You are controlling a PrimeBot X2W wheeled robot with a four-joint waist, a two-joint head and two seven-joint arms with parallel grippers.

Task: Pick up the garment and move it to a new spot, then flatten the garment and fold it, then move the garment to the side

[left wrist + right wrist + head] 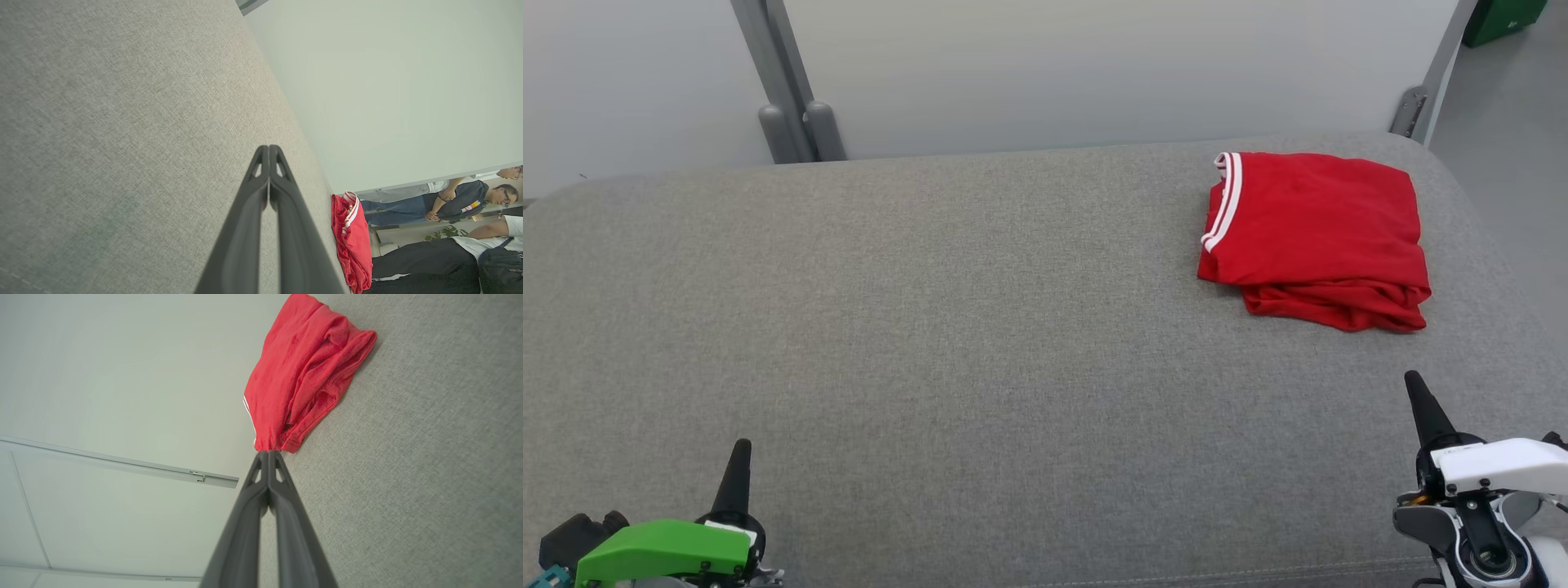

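We have both arms parked low at the near edge of the grey cushion (pixel 980 351), fingers pointing away from us. Left gripper (pixel 741 447) and right gripper (pixel 1414 379) are both fully closed and empty. The folded red shirt (pixel 1319 233) lies far right, ahead of the right gripper, not touching.

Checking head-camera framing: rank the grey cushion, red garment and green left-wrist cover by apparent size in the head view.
1. grey cushion
2. red garment
3. green cover, nearest the camera, so its real size is unsure
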